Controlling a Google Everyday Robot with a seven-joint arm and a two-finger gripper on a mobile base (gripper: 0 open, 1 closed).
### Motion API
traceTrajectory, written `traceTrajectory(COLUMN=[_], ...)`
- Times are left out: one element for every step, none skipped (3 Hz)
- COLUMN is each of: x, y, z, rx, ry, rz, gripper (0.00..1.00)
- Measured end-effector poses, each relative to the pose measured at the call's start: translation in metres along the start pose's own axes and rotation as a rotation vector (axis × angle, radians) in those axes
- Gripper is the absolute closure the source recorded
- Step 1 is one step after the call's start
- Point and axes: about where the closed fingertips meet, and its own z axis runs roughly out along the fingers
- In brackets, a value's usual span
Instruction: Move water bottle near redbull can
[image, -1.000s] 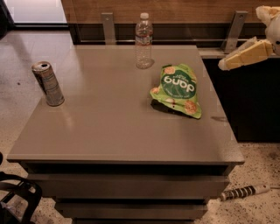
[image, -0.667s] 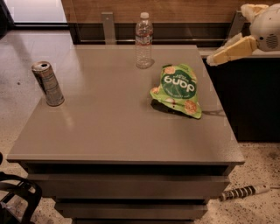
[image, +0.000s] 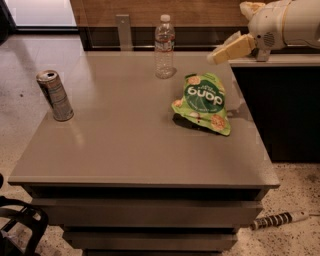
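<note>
1. Redbull can (image: 55, 96) stands at the surface's (image: 125, 150) left edge.
2. Water bottle (image: 164, 47) stands at the far edge, well apart.
3. Green snack bag (image: 204, 102) lies further right.
4. End effector (image: 223, 53) hovers above the far right corner; I cannot tell its state.

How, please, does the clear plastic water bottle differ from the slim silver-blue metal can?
The clear plastic water bottle is see-through, white-capped; the slim silver-blue metal can is opaque, tab-topped. The bottle stands at the far edge, the can at the left. The bottle is nearer the tool, hovering upper right. Both stand on the grey table.
</note>
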Motion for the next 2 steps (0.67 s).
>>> traceTrajectory(x=[-0.003,-0.006], y=[-0.005,-0.012], z=[0.033,0.063], rx=[-0.013,-0.039], ry=[-0.046,-0.088], rz=[0.026,0.067], gripper=[0.00,0.00])
